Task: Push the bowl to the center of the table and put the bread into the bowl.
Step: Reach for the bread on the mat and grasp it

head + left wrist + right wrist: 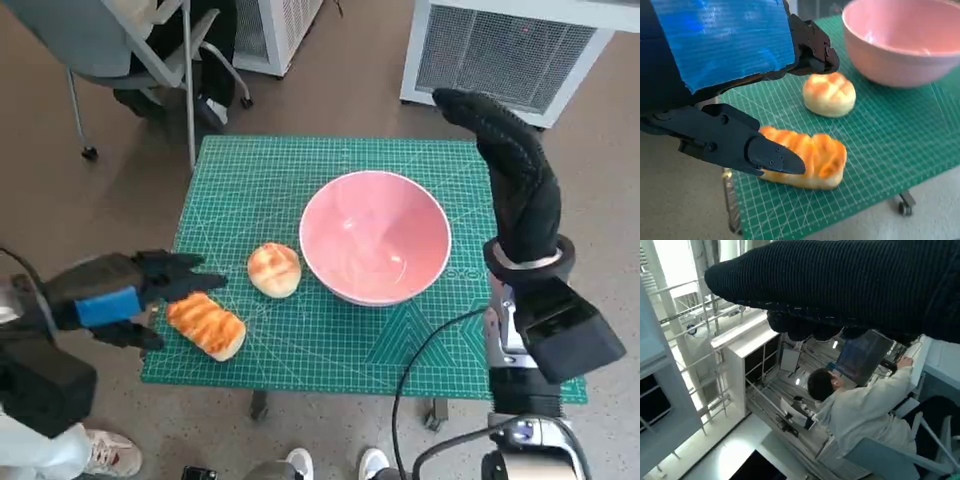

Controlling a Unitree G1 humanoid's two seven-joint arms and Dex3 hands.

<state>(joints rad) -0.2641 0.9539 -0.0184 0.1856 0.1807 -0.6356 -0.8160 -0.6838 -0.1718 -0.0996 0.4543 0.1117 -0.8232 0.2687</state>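
A pink bowl [375, 236] stands near the middle of the green mat [260, 175], also large in the left wrist view [900, 42]. A round bun [274, 269] [829, 93] lies just left of it. A long glazed bread [206, 324] [807, 157] lies at the mat's front left. My left hand [125, 294] [725, 75] hovers open at that bread, its fingers [775, 156] spread on either side of it, holding nothing. My right hand [510, 170] [850, 285] is raised at the bowl's right side, fingers extended, empty and apart from the bowl.
An office chair [150, 50] stands beyond the table's far left corner. White units [500, 50] stand behind the table. A cable [420, 370] hangs by my right forearm. Shoes [110, 455] show below the table's front edge. In the right wrist view, a person [860, 410] sits at a desk.
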